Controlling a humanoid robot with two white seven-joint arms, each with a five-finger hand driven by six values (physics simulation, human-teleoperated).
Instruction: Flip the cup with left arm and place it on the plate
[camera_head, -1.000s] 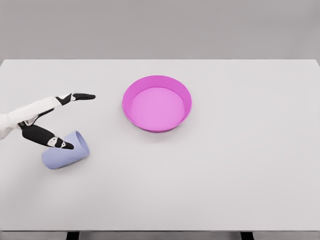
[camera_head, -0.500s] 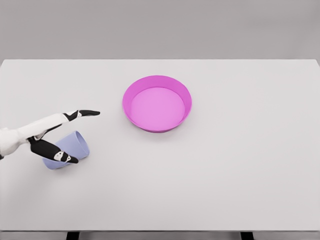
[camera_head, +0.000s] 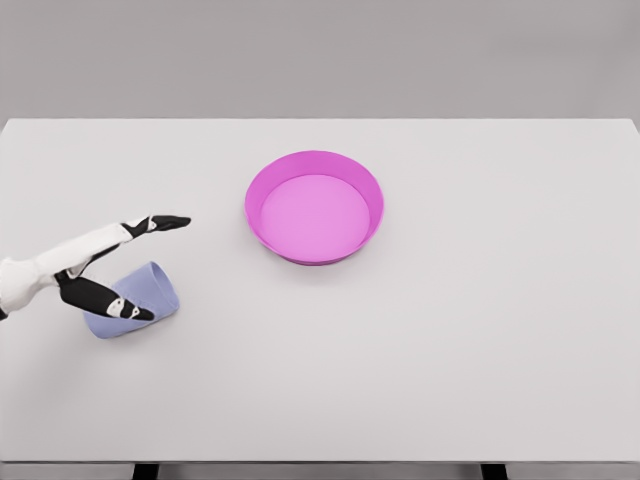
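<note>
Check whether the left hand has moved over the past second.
Yes. The left hand has dropped lower and moved slightly right, with fingers open over the lying cup.

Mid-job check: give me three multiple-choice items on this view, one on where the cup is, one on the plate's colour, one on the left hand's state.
1. Where is the cup relative to the plate?
A. On the plate
B. On the table to the plate's left and nearer the camera
C. To the plate's right

2. What colour is the plate?
A. Pink
B. Green
C. Black

3. How is the left hand?
A. Fist closed on the cup, cup lifted
B. Out of view
C. Fingers spread at the cup, which lies on its side

Answers: 1 B, the cup lies on the table at lower left; 2 A, rim and floor are pink; 3 C, one finger points above the cup, another lies across it.
</note>
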